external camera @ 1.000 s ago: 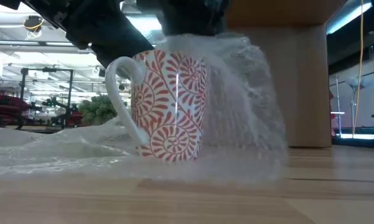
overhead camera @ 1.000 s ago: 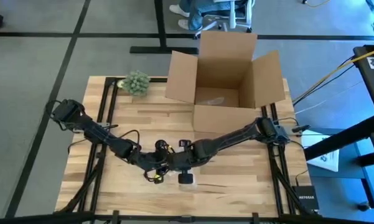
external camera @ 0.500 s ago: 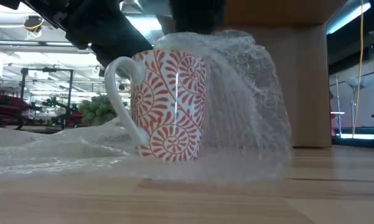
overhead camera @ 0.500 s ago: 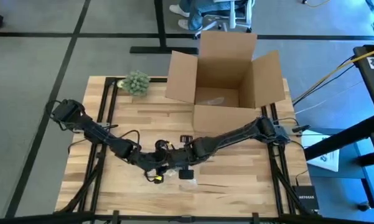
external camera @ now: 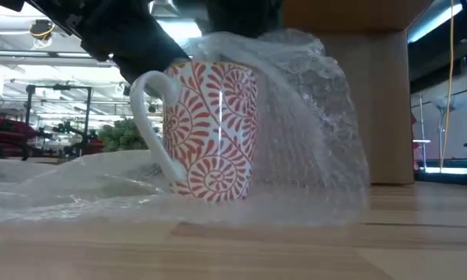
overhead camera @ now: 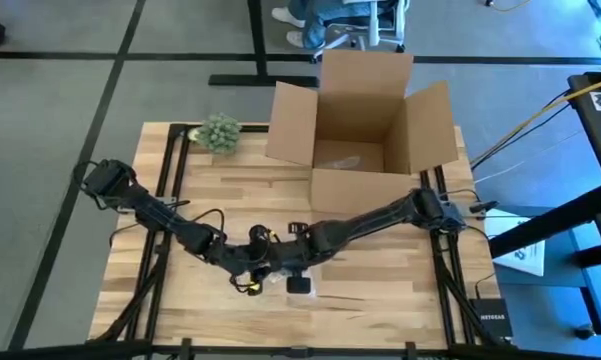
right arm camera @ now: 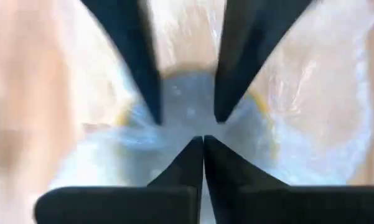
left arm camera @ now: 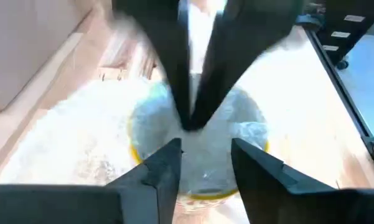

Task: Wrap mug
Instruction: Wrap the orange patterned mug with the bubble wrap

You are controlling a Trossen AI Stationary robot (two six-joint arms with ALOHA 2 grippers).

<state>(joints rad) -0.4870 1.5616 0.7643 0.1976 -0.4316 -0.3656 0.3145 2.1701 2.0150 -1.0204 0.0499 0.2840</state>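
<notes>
A white mug (external camera: 210,132) with red spiral patterns stands upright on the table, its handle (external camera: 151,124) bare. A sheet of clear bubble wrap (external camera: 311,132) lies under it, climbs one side and covers its yellow-lined mouth (left arm camera: 199,155). My left gripper (left arm camera: 205,146) hovers open just above the covered mouth. My right gripper (right arm camera: 203,142) is shut at the same spot, facing it. In the high view both grippers (overhead camera: 270,268) meet over the mug at the table's near middle. My right gripper comes from above with its shut fingers (left arm camera: 188,106) on the bubble wrap over the mug's mouth (right arm camera: 187,112). The wrap rises to a peak (external camera: 241,37) at the mug's rim below the gripper. Whether it pinches a fold or only presses does not show.
An open cardboard box (overhead camera: 365,120) stands at the table's far middle, and a small green plant (overhead camera: 218,132) sits at its far left. The loose wrap (external camera: 54,183) spreads flat over the table on the mug's handle side. Bare wood (overhead camera: 380,285) lies to the right.
The bubble wrap has been drawn higher over the mug's rim, and its draped side has bulged farther away from the mug. The mug has stayed put.
</notes>
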